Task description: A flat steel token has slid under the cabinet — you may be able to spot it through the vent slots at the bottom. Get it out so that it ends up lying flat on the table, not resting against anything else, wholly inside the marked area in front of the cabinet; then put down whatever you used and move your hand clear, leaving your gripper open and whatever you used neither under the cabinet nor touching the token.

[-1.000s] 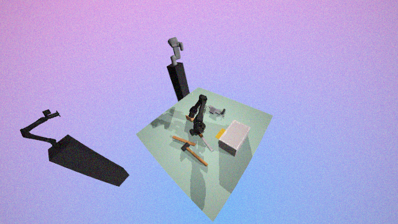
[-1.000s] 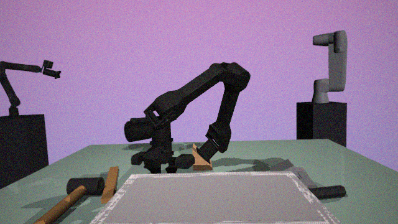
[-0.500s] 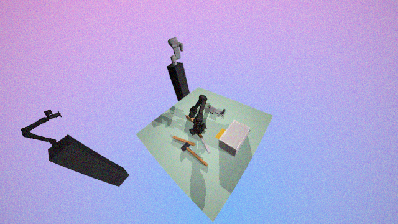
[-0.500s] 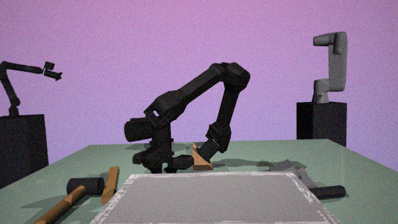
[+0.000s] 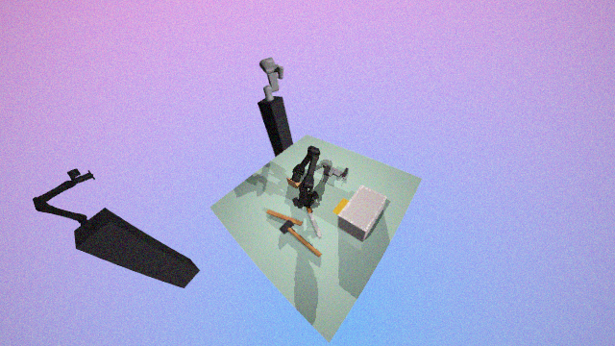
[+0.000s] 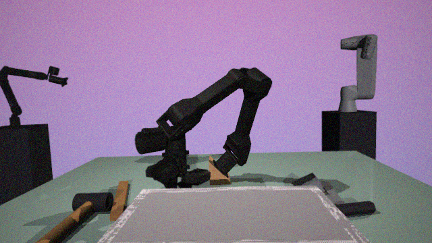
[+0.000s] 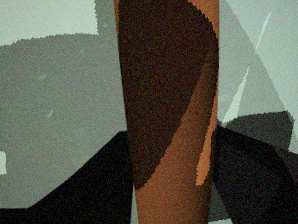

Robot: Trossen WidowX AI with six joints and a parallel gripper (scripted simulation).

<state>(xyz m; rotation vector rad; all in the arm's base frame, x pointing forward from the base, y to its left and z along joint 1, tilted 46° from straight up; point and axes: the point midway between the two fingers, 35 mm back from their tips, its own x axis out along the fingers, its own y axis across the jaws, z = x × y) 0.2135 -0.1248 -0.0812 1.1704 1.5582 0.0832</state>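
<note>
Step in hand, as judged: the tool has been picked and has yet to be worked under the cabinet (image 5: pixel 362 208) (image 6: pixel 223 216). The hand (image 5: pixel 306 201) (image 6: pixel 173 183) (image 7: pixel 165 136) is partly open, its fingers closed on the wooden handle of a pale-bladed tool (image 5: pixel 314 226) (image 7: pixel 172 100). The blade lies apart from the cabinet and points past the yellow marked area (image 5: pixel 340 206) rather than into it. Token: not visible in any view; presumably it is under the cabinet, though the top view is coarse and the vent slots are not seen, so its place there cannot be confirmed. No token can be made out on the yellow patch. The mallet (image 5: pixel 287 227) (image 6: pixel 92 202) and the wooden bar (image 5: pixel 283 216) (image 6: pixel 119 200) lie to one side on the worktop (image 5: pixel 259 231) (image 6: pixel 74 179), unheld. Next move calls for turning the blade toward the cabinet front, keeping it low and level, and reaching in beyond the token before drawing back. Risk: a poor approach angle could push the token deeper or twist the handle in the grip.
</note>
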